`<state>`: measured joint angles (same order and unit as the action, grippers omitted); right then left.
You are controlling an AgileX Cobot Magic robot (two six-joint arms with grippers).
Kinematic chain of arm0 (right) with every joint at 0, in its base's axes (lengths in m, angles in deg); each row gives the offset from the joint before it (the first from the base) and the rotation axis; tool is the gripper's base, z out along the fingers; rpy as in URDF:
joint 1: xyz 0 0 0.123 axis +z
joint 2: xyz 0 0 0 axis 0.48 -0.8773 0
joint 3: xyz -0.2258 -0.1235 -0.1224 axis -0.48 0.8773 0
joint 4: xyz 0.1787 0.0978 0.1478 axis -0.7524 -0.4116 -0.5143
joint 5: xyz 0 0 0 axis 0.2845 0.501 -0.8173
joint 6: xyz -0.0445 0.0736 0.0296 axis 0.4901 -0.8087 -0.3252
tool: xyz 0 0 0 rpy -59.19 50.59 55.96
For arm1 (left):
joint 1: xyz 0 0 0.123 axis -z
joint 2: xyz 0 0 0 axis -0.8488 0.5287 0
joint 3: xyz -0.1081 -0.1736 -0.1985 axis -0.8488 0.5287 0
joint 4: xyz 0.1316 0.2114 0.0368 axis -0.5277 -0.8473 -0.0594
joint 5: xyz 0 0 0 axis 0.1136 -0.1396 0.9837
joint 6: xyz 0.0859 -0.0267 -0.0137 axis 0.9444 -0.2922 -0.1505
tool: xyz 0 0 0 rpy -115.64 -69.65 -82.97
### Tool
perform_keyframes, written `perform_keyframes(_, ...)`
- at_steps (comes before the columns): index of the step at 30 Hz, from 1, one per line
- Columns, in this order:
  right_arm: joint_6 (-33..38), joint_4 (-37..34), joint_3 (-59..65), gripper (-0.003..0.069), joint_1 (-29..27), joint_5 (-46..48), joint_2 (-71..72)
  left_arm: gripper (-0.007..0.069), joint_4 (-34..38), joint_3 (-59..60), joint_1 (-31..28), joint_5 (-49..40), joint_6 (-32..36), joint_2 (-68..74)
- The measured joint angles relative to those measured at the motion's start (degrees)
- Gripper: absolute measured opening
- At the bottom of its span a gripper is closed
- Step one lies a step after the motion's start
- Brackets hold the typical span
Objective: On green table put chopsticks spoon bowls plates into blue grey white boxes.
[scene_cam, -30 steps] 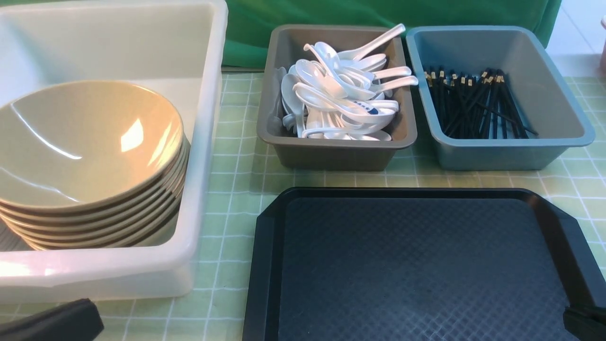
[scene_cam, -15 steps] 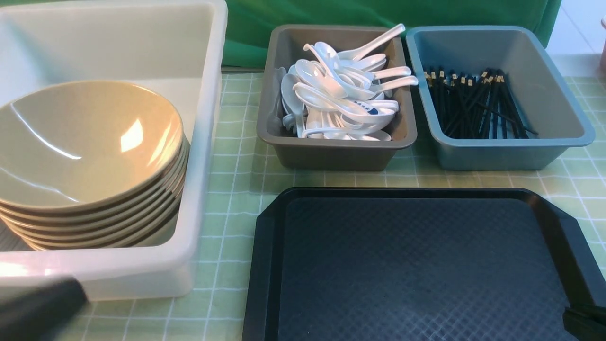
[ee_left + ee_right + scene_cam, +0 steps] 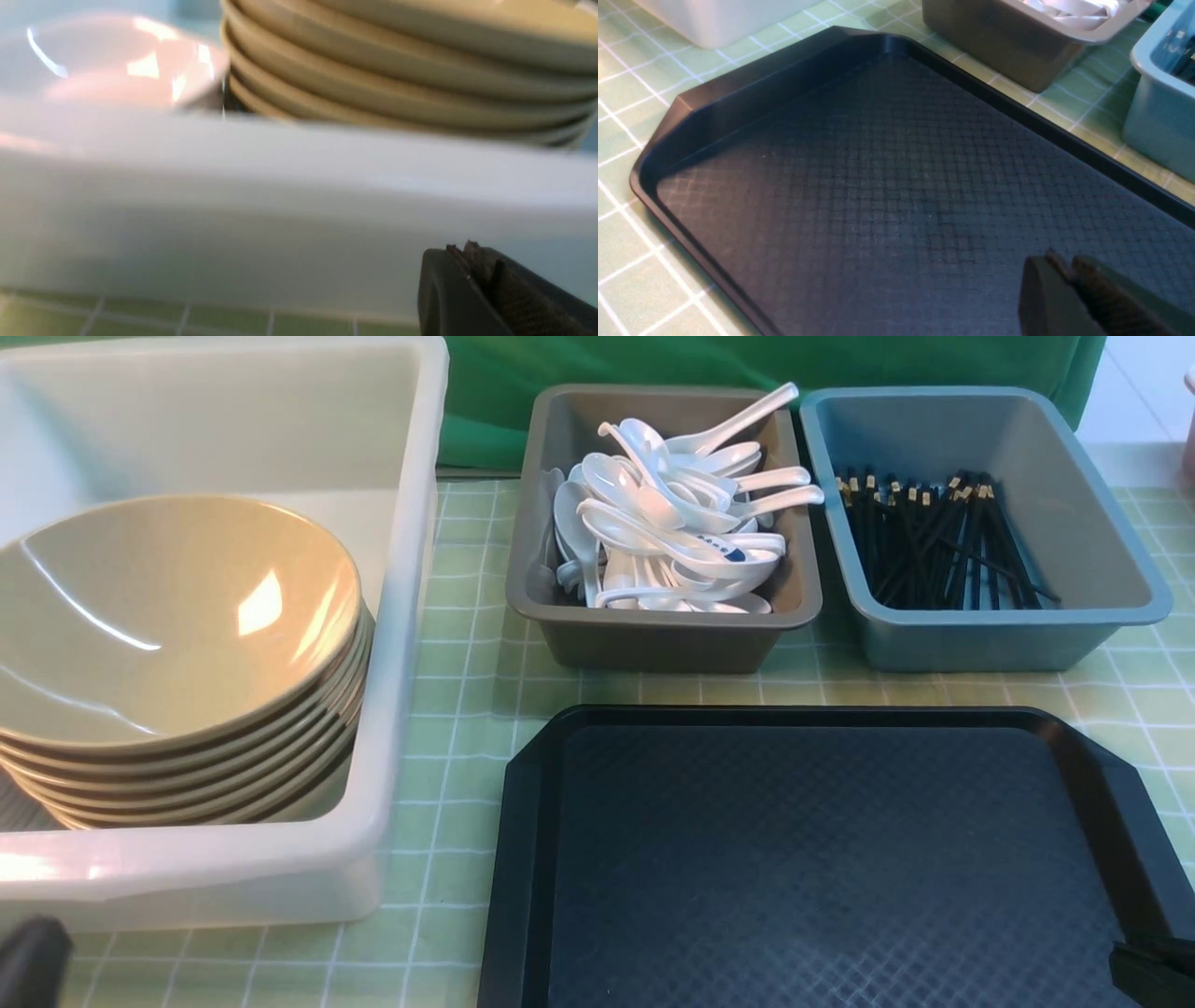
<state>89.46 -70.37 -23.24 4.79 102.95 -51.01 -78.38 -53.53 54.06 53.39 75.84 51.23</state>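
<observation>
A stack of tan plates [image 3: 168, 644] leans inside the white box [image 3: 411, 616] at the left. White spoons [image 3: 672, 523] fill the grey box [image 3: 653, 635]. Black chopsticks [image 3: 934, 537] lie in the blue box [image 3: 1102, 523]. My left gripper [image 3: 28, 957] is shut and empty, low at the front left corner, just outside the white box wall [image 3: 280, 210]; the plate stack [image 3: 397, 84] shows above that wall. My right gripper [image 3: 1064, 263] is shut and empty over the near right part of the black tray [image 3: 878, 163]; it also shows in the front view [image 3: 1153, 971].
A black tray [image 3: 822, 859] with nothing on it lies in front of the grey and blue boxes. A pale bowl [image 3: 117, 60] sits in the white box beside the plate stack. A green cloth [image 3: 485, 401] hangs behind the boxes.
My left gripper has drawn back toward the lower left corner of the front view, almost leaving it. The right gripper and all the tableware have not moved.
</observation>
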Motion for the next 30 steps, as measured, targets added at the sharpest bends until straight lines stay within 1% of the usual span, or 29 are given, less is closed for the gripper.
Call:
perform_keyframes(3,0.0,0.0,0.0,0.0078,0.0,0.0,0.0,-0.0001,-0.3,0.8,0.9,0.6,0.0,-0.1)
perform_keyframes(11,0.0,0.0,0.0,0.0083,0.0,-0.1,0.0,-0.0001,-1.1,1.0,7.4,1.8,-0.4,0.0)
perform_keyframes(23,0.0,0.0,0.0,0.0094,-0.2,-0.1,0.0,-0.0001,-1.1,1.0,7.9,1.8,-0.4,0.0)
perform_keyframes(26,0.0,0.0,0.0,0.0097,-2.8,-0.1,0.0,-0.0001,-1.1,1.0,7.9,1.8,-0.4,0.0)
perform_keyframes(29,0.0,0.0,0.0,0.0098,-9.2,-0.1,0.0,-0.0001,-1.1,1.0,7.9,1.8,-0.4,0.0)
perform_keyframes(30,0.0,0.0,0.0,0.0098,-10.2,-0.1,0.0,-0.0001,-1.1,1.0,7.9,1.8,-0.4,0.0)
